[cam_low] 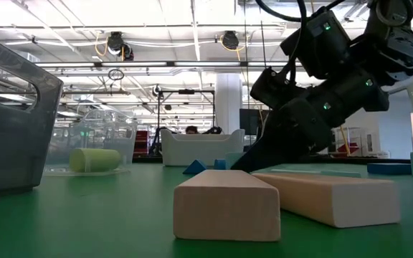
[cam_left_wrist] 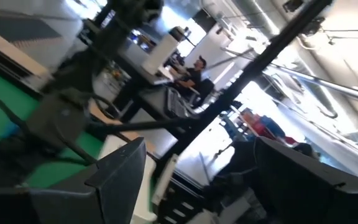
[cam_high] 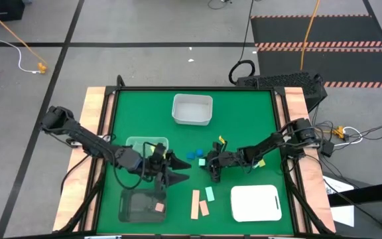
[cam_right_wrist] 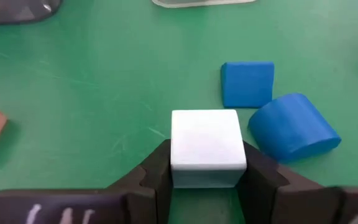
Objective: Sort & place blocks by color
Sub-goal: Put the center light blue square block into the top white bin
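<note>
In the right wrist view a pale mint green cube (cam_right_wrist: 206, 148) sits on the green mat between my right gripper's (cam_right_wrist: 207, 177) two dark fingers. In the high view that right gripper (cam_high: 212, 166) is at the mat's middle, with the cube (cam_high: 203, 160) at its tip. Two blue blocks (cam_right_wrist: 247, 84) (cam_right_wrist: 293, 127) lie just beyond the cube. My left gripper (cam_high: 176, 170) hovers open between the clear tray (cam_high: 147, 147) and the dark tray (cam_high: 142, 204), holding nothing. Its fingers (cam_left_wrist: 120, 171) point out toward the room. My right gripper has the mint green cube pinched between its two fingers (cam_right_wrist: 157, 171), one on each opposite side face (cam_right_wrist: 178, 155). The fingers slant down from the table's right side. The cube stands upright with its underside on the mat.
Two tan-pink bars (cam_high: 195, 202) (cam_high: 203, 207) and a mint block (cam_high: 209, 193) lie near the front edge, beside a white tray (cam_high: 256, 202). A tan-pink block (cam_high: 159, 207) is in the dark tray, a yellow-green piece (cam_low: 95, 159) in the clear tray. A white bin (cam_high: 192, 109) stands far.
</note>
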Available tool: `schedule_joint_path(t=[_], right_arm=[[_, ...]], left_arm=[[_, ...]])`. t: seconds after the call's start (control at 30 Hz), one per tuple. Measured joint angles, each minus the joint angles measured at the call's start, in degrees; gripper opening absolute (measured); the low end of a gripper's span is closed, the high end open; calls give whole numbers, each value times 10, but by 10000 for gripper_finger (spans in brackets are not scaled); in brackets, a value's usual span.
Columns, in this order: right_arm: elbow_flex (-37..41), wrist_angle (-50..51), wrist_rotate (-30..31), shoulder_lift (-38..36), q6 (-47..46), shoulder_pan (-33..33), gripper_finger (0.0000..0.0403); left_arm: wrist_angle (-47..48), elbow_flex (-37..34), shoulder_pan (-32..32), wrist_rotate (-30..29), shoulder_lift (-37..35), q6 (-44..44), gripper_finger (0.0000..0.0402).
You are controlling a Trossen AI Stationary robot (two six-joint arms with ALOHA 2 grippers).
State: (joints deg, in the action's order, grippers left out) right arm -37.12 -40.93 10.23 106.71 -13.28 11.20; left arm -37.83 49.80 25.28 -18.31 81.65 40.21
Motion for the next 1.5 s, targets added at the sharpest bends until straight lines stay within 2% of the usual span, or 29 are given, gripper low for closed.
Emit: schedule_joint_path(t=[0.17,0.37,0.57,0.73,0.83,1.03,1.13,1.37,1.5], right_arm=[[0,17,-13,-51,-5,-17,115],[0,97,-15,-177,42,-59,115],[0,168,-14,-291,86,-105,115],[0,176,-15,-350,116,-126,115],[0,165,-15,-363,138,-133,115],[0,127,-16,-349,165,-147,115],[0,98,-39,-340,173,-158,115],[0,90,-61,-317,176,-173,115],[0,86,-61,-308,197,-173,115]], left_arm=[[6,0,-37,19,0,-9,299],[10,0,-105,82,0,34,299],[55,0,-175,83,0,57,298],[134,0,-229,83,0,119,298],[159,0,-251,83,2,150,298],[131,0,-273,83,35,176,298],[120,0,-278,83,58,200,298],[-8,0,-289,84,110,226,298],[-39,0,-294,83,128,240,298]])
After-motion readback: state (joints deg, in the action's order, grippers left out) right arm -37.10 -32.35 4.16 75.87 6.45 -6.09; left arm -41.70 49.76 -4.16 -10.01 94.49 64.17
